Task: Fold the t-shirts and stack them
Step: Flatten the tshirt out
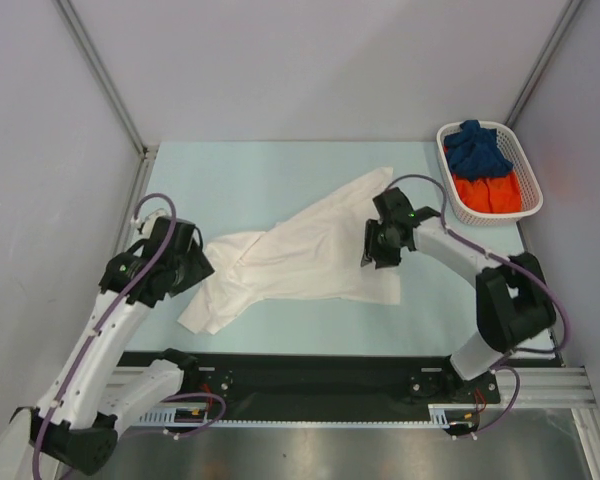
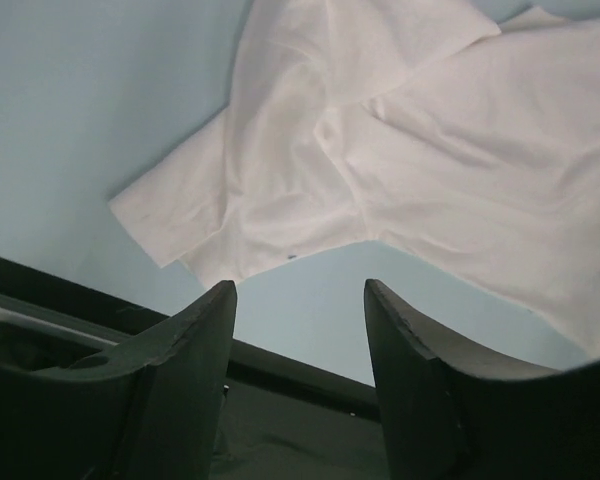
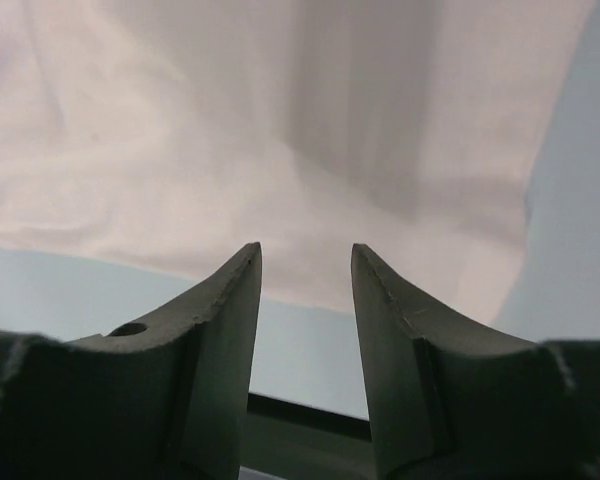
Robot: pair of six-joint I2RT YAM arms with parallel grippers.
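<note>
**Operator:** Base end first. Report what sits nearest the overhead camera.

**Unit:** At 6 o'clock, the black rail (image 1: 310,372) carries my two arm bases along the near edge of the table (image 1: 240,170).

**Operator:** State of the left gripper?

**Unit:** My left gripper (image 2: 298,290) is released. The jaws stand apart with nothing between them. It sits at the 9 o'clock end of the white t-shirt (image 1: 310,250), just beside the cloth. In its wrist view, one sleeve (image 2: 165,215) lies at 10 o'clock and the shirt body spreads from 12 to 2 o'clock.

**Operator:** State of the right gripper?

**Unit:** My right gripper (image 3: 305,250) is also released, jaws apart and holding nothing. It is above the 3 o'clock side of the same shirt. In its wrist view, cloth shows between the fingertips and the cloth edge lies just below them toward 6 o'clock. I cannot tell whether the fingers touch the cloth.

**Operator:** Position of the garments?

**Unit:** The white t-shirt lies rumpled and unfolded on the table, running diagonally from 8 o'clock to 1 o'clock. The basket (image 1: 492,216) stands at the 2 o'clock corner, well apart from the shirt. Inside it, the orange t-shirt (image 1: 488,192) fills the near half and the dark blue t-shirt (image 1: 477,150) fills the far half.
</note>
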